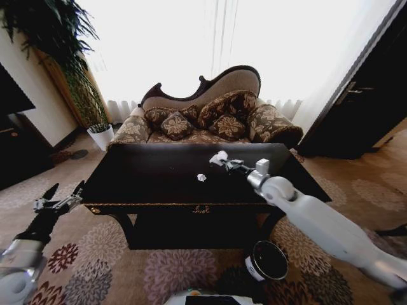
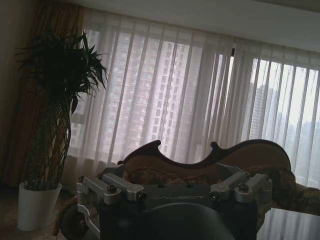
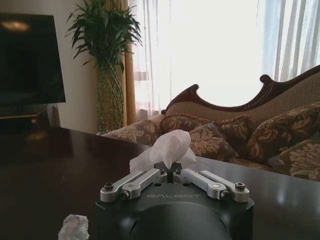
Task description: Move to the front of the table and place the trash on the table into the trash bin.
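Trash is already in hand: in the head view your right gripper (image 1: 219, 159) sits over the far middle of the table (image 1: 146, 175), jaws pinched shut on a crumpled white paper ball (image 1: 220, 155), while a second small white scrap (image 1: 201, 178) lies on the dark top just nearer you. The left gripper (image 1: 62, 194) waits off the table's left front corner over the carpet, its fingers spread apart and holding nothing. The trash bin (image 1: 267, 260) stands on the floor by the table's right front, close under your right forearm; its dark inside looks bare as far as you can see, though the view into it is shallow. In the left wrist view the open left gripper faces the sofa (image 2: 210, 160) and the potted plant (image 2: 55, 115), well away from the work. In the right wrist view the paper ball bulges above the closed fingertips (image 3: 167, 172), gripped only at its lower edge, and the loose scrap (image 3: 74, 227) rests on the table beside the gripper body. To do this carry well, keep the clamp firm, lift clear of the tabletop edge, and swing back and down until you are squarely above the bin's mouth before you release, since light paper may drift.
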### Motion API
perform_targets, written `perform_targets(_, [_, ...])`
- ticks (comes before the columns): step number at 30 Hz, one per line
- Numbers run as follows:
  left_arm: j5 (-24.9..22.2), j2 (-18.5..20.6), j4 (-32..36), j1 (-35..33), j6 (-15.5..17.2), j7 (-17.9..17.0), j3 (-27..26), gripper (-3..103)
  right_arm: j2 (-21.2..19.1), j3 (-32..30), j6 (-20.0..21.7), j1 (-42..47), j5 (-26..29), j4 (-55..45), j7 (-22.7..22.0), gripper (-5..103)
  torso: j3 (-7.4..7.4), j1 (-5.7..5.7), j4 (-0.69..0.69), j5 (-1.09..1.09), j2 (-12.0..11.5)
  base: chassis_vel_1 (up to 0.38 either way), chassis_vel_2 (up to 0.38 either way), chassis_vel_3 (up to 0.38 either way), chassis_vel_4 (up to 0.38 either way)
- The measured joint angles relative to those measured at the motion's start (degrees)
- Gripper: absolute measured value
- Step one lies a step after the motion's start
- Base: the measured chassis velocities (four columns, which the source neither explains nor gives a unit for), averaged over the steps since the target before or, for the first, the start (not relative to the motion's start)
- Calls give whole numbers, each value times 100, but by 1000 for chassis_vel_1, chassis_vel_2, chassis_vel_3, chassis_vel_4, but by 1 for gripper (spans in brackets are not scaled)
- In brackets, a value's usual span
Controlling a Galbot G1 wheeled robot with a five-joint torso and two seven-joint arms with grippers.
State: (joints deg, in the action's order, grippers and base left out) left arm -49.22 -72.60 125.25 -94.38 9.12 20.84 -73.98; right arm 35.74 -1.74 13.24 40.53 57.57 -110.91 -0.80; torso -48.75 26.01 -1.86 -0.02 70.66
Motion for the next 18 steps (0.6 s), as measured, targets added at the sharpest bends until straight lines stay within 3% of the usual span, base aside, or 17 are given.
perform_targets(3, [-15, 7, 8, 6, 0, -1, 3, 100, -96, -334, 2, 401, 91, -281, -3, 1, 0, 0, 1, 1, 0, 0, 0, 0, 0])
perform_targets(5, [-49, 25, 32, 20, 1, -5, 4, 100, -215, -967, -2, 1172, 210, -788, 16, 1, 0, 0, -2, 2, 0, 0, 0, 0, 0])
perform_targets(12, [-112, -15, 123, 10, 2, -6, -29, 100, -156, -1478, -236, 1736, 383, -1407, 439, 1, 0, -1, 2, 0, 0, 0, 0, 0, 0])
perform_targets(14, [-153, -24, 163, 6, 2, -7, -43, 100, -112, -1717, -572, 2045, 419, -1515, 1111, 1, 0, 0, 2, 0, 0, 0, 0, 0, 0])
perform_targets(15, [-153, -24, 163, 6, 2, -7, -43, 100, -112, -1717, -572, 2045, 419, -1515, 1111, 1, 0, 0, 2, 0, 0, 0, 0, 0, 0])
perform_targets(16, [-170, -19, 169, 5, 2, -7, -50, 100, -94, -1822, -693, 2195, 420, -1533, 1390, 1, 0, 0, 2, -1, 0, 0, 0, 0, 0])
perform_targets(18, [-225, 21, 173, 4, 1, -8, -87, 100, -10, -2140, -1054, 2685, 405, -1540, 2235, 1, 0, -1, 0, 1, 0, 0, 0, 0, 0])
